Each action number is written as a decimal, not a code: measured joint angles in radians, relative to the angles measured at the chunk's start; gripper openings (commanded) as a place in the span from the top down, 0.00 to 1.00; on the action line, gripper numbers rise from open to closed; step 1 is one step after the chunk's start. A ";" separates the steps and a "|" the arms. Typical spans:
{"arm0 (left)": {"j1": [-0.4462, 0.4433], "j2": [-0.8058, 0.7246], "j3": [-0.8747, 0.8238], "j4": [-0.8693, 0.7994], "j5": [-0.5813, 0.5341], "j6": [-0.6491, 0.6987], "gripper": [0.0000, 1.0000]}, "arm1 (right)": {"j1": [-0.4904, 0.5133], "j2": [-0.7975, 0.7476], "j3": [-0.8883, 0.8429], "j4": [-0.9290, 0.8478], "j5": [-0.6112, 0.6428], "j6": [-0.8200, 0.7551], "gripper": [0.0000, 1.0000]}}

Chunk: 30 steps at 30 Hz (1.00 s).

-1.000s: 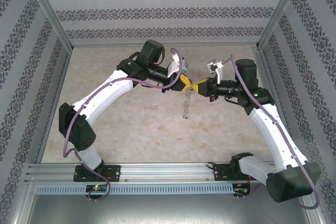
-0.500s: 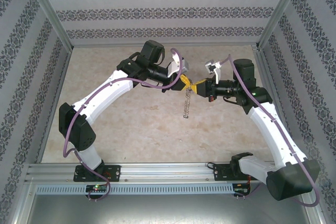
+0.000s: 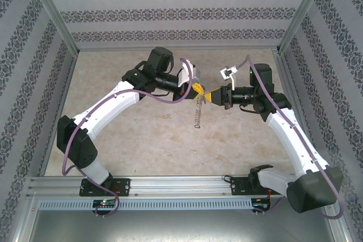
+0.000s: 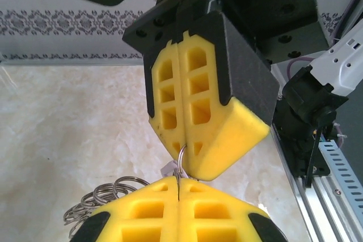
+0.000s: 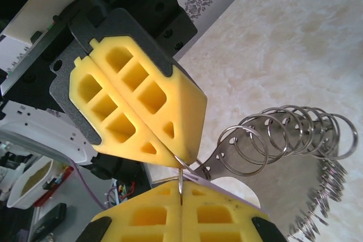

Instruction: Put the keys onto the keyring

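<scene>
Above the middle of the table my left gripper point(image 3: 196, 88) and right gripper point(image 3: 211, 96) meet tip to tip. Both are shut on the same small wire loop at the end of the keyring point(image 3: 197, 115), which hangs below them, clear of the table. In the left wrist view the loop runs from the seam of my left gripper point(image 4: 178, 181) up into the right gripper point(image 4: 181, 147), with a tiny pale key point(image 4: 168, 169) beside it. In the right wrist view the keyring point(image 5: 317, 196) fans out right of my right gripper point(image 5: 180, 184), under the left gripper point(image 5: 180, 161).
The marbled tabletop point(image 3: 142, 140) is boxed in by patterned walls point(image 3: 170, 12) and metal frame posts point(image 3: 54, 15). An aluminium rail point(image 3: 181, 182) carrying the arm bases runs along the near edge.
Both grippers, still shut together, have shifted slightly left and toward the near edge, and the hanging keyring has swung with them. The left arm's elbow has moved left.
</scene>
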 measured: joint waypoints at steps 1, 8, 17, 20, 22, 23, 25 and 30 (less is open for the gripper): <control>0.000 -0.003 -0.003 0.007 0.000 0.006 1.00 | 0.000 0.002 0.000 0.003 -0.006 0.006 1.00; -0.001 -0.017 -0.008 0.043 -0.002 0.037 1.00 | -0.007 0.012 -0.015 0.035 -0.038 0.047 1.00; -0.003 -0.034 -0.038 0.104 -0.003 0.039 1.00 | -0.013 0.013 -0.045 0.077 -0.060 0.073 1.00; -0.003 -0.037 -0.044 0.117 -0.003 0.039 1.00 | -0.013 0.013 -0.052 0.093 -0.070 0.084 1.00; -0.003 -0.038 -0.046 0.120 -0.003 0.039 1.00 | -0.013 0.012 -0.055 0.100 -0.071 0.085 1.00; -0.003 -0.038 -0.046 0.121 -0.003 0.038 1.00 | -0.013 0.012 -0.056 0.103 -0.072 0.086 1.00; -0.003 -0.038 -0.048 0.127 -0.003 0.035 1.00 | -0.013 0.009 -0.063 0.113 -0.075 0.089 1.00; -0.003 -0.039 -0.059 0.150 -0.002 0.016 1.00 | -0.013 0.004 -0.083 0.151 -0.089 0.109 1.00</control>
